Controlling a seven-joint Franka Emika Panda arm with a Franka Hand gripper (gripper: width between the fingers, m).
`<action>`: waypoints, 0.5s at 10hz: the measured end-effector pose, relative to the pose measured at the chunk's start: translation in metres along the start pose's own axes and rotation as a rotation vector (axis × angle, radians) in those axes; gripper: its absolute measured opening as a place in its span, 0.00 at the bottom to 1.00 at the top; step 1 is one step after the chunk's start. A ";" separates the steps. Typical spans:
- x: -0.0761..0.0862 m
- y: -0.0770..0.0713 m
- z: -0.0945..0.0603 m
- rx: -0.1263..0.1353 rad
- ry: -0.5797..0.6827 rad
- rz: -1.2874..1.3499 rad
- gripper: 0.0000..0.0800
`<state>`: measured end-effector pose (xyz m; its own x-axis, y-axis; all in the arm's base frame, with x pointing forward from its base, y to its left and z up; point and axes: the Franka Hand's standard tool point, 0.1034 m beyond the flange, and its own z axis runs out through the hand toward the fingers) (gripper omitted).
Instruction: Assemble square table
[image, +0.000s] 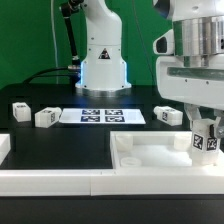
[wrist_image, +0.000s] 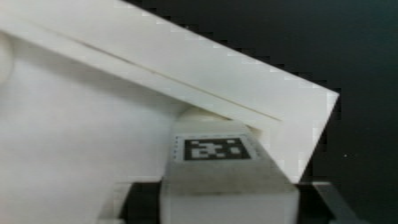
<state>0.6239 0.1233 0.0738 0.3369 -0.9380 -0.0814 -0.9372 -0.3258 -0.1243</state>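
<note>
At the exterior view's right, the arm hangs over the square table top (image: 150, 155), which lies flat on the black tabletop (image: 60, 145), close behind the front rail (image: 50, 182). The jaws are part-closed on one leg (image: 203, 141), held upright w/ its tag facing the cam, right at the top's corner. That's prob. to line it up w/ the mount there. A spare leg (image: 20, 111) and a second spare leg (image: 45, 117) lie loose at the view's left. A third spare leg (image: 168, 115) sits behind the top, near the marker board (image: 100, 116).

Wrist view: the held leg (wrist_image: 217, 150) sits betw. the jaws, tag visible, at the top's corner (wrist_image: 214, 70). Touching or just over it, can't tell.
</note>
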 end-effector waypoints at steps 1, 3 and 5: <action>-0.001 0.000 0.000 0.002 -0.004 0.032 0.37; -0.004 -0.001 0.000 0.009 -0.026 0.197 0.37; -0.003 -0.003 0.001 0.039 -0.058 0.459 0.37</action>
<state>0.6259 0.1274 0.0736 -0.1066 -0.9757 -0.1914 -0.9868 0.1274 -0.0998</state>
